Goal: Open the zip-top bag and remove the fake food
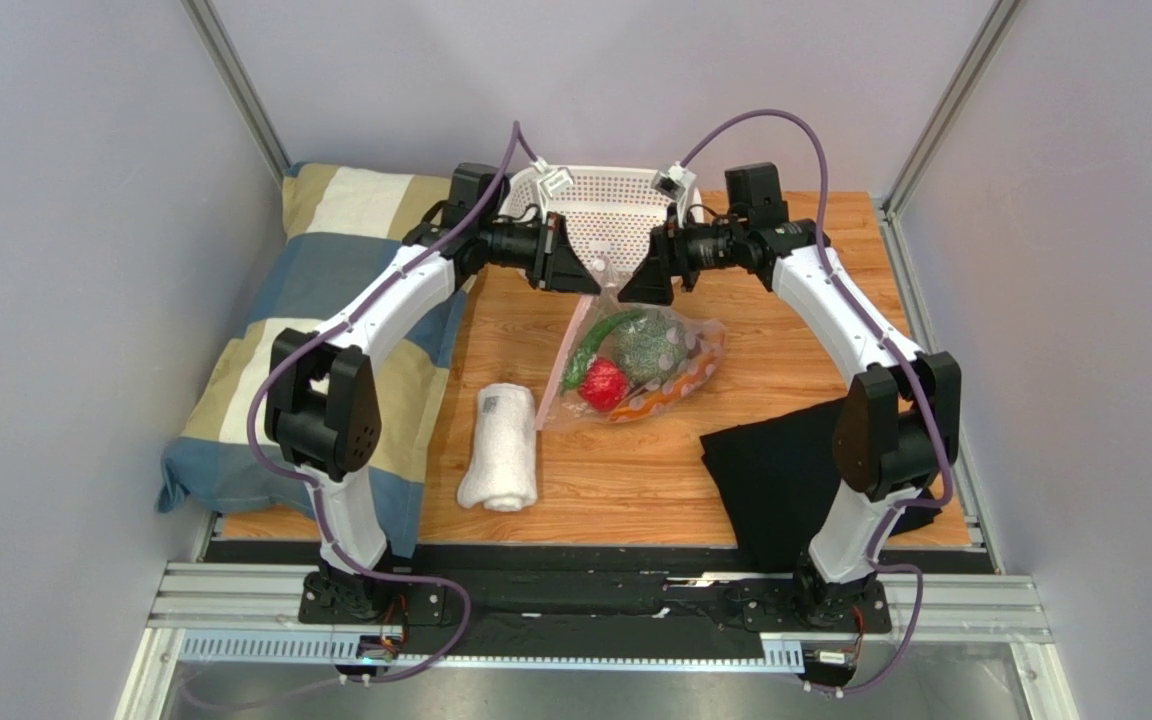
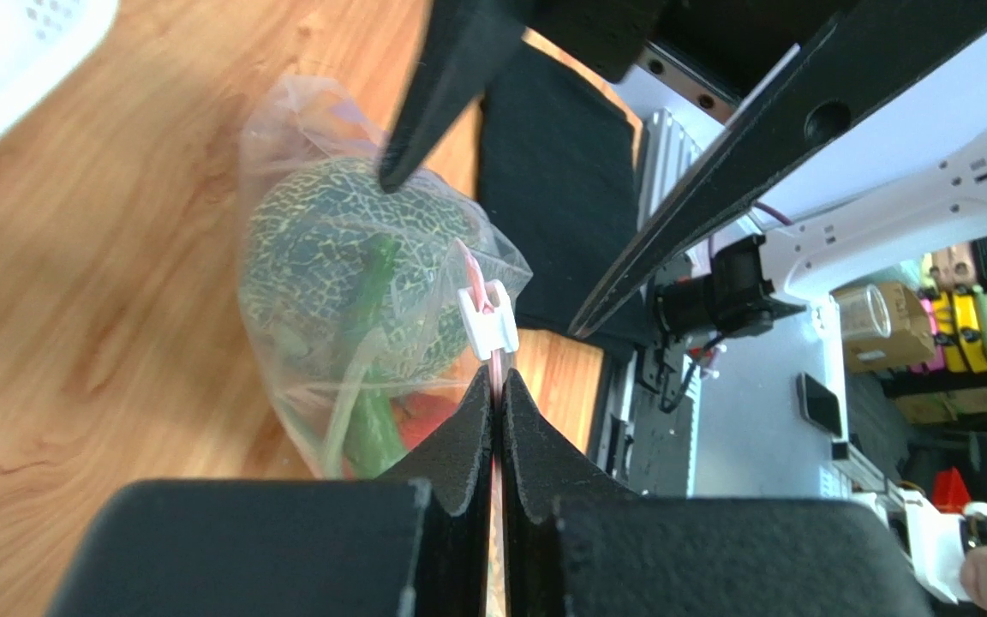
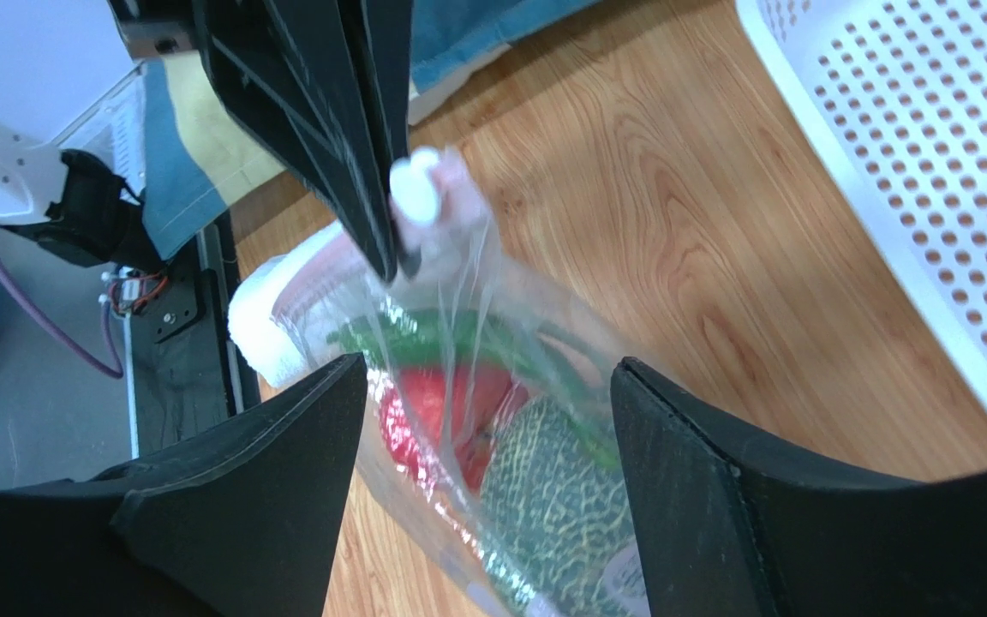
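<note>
The left gripper is pressed tight together, clamped on the pink zip strip at the top edge of the bag. The white slider sits just beyond its fingertips, right up against them. That end of the bag is lifted up to the gripper, and the plastic hangs down from it in crinkles.

Across from it, the right gripper faces the left one with its two black fingers spread well apart. The bag shows between them, and it is not clear whether either finger touches the plastic.

The bag is zipped up with the toy food inside: a bumpy green melon, a red tomato next to it, and a slim green pepper running along the side. An orange piece shows at the lower edge.

Pulling out wide, the bag rests on the wooden table, just in front of the white perforated basket. A rolled white towel lies to its left and a black cloth to its right, both clear of it. A striped cushion sits on the table's left side.
</note>
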### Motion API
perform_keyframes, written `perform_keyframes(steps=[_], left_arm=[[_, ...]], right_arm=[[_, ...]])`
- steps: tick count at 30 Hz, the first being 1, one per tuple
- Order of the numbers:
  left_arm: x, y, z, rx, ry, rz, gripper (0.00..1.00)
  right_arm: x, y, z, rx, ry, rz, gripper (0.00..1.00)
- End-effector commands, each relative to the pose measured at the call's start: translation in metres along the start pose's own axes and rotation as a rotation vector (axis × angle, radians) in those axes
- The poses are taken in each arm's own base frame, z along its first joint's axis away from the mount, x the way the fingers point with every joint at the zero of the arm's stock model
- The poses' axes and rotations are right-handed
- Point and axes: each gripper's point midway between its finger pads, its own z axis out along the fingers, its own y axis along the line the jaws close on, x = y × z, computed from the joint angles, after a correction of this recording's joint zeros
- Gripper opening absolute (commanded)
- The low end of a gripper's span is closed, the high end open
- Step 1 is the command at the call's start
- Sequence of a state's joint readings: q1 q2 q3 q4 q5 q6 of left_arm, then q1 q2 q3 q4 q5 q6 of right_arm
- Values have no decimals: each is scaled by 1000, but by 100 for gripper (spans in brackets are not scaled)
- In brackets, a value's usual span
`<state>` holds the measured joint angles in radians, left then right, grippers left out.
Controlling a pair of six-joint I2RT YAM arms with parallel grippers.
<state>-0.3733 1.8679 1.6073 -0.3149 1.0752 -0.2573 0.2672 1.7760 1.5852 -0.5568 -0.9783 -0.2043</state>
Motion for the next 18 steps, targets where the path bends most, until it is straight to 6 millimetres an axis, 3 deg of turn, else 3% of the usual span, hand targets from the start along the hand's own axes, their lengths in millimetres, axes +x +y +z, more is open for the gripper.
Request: perform_keyframes(steps=[1, 4, 7, 10, 12, 13, 14, 16, 17, 18], left_arm=[[-7, -31, 3, 70, 8, 95, 0], [-9, -37, 6, 75, 7, 105, 0], [-10, -41, 5, 70, 5, 107, 0], [-10, -41, 4, 58, 0, 109, 0], [-9, -40, 3, 38, -6, 112, 0], [-9, -40, 2, 33, -7, 112, 0], [-10, -40, 1, 22, -7, 108, 0], [-9, -39, 0, -1, -10, 95, 0], [-11, -33, -3, -65, -21, 84, 9], [-12, -30, -6, -113, -34, 67, 42]], right_arm=[[-31, 14, 7, -141, -73, -148, 73], [-26, 7, 16, -164, -53, -138, 72], [-25, 7, 20, -190, -55, -134, 65], [-21, 10, 19, -197, -53, -126, 36], [-19, 12, 18, -196, -50, -119, 24], [-21, 12, 17, -195, -55, -117, 8], [-21, 13, 18, -195, -55, -111, 0], [-23, 15, 17, -191, -58, -102, 0], [-23, 13, 16, -171, -56, -98, 0], [-23, 14, 16, -171, -57, -97, 0]])
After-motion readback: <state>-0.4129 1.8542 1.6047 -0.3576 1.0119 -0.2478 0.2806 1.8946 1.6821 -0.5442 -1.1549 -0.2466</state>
